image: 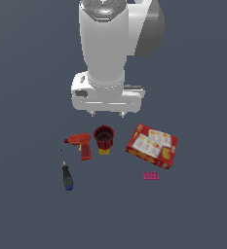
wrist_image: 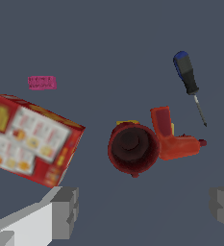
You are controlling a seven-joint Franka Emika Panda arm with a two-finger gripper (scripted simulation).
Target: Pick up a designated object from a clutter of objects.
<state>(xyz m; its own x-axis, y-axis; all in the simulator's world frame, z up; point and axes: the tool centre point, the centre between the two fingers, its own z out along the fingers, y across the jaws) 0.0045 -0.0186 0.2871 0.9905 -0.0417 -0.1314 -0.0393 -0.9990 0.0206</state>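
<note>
Red-orange and pistol-shaped, the drill point(image: 81, 145) lies flat on the dark grey counter point(image: 27, 204) in the exterior view, nearer the camera than the claw point(image: 107, 114) and a little toward the exterior view's left of it. The claw hangs under the white arm point(image: 107, 48), well apart from the drill, its two short fingertips spread with nothing between them. Just beside the drill on the exterior view's right stands the dark red mug point(image: 104, 137), upright, with a small yellow block point(image: 104, 151) peeking out at its near base. It stands almost directly below the claw. Farther right lies the red-and-yellow cracker box point(image: 152, 146), and near its front edge a tiny pink brick point(image: 151, 175). A screwdriver point(image: 66, 173) with a black-and-blue handle lies to the near left of the drill, apart from it.

Seen from the wrist view, the claw point(wrist_image: 144, 211) is released: grey fingers point(wrist_image: 65, 211) show at both edges, wide apart and empty. The drill point(wrist_image: 173, 139) appears between them farther off, touching or nearly touching the mug point(wrist_image: 132, 148), whose dark inside is visible here. The screwdriver point(wrist_image: 190, 84), cracker box point(wrist_image: 29, 139) and pink brick point(wrist_image: 42, 82) also show. This view reveals the drill's dark tip, while the arm appears only in the exterior view.
</note>
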